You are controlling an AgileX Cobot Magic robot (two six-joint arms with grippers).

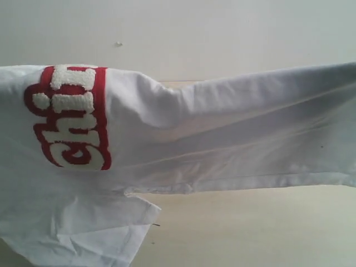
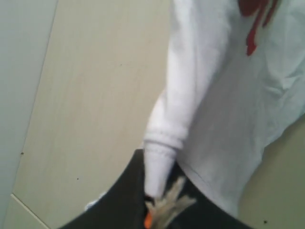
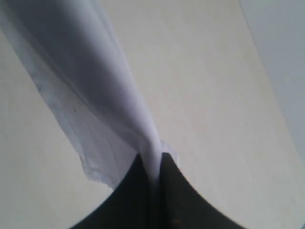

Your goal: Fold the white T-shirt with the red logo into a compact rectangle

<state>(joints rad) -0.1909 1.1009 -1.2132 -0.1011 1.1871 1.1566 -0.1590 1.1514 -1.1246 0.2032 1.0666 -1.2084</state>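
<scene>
The white T-shirt hangs stretched in the air across the exterior view, close to the camera, and neither gripper shows there. Its red logo stands sideways at the left, part of the letters folded out of sight. In the left wrist view my left gripper is shut on the ribbed collar of the T-shirt, with the orange tag at the jaws and a bit of the logo further along. My right gripper is shut on a thin bunched edge of the T-shirt.
A pale wooden table lies below the hanging cloth, with a light wall behind it. One sleeve droops toward the table at the lower left. Table surface shows under both wrists.
</scene>
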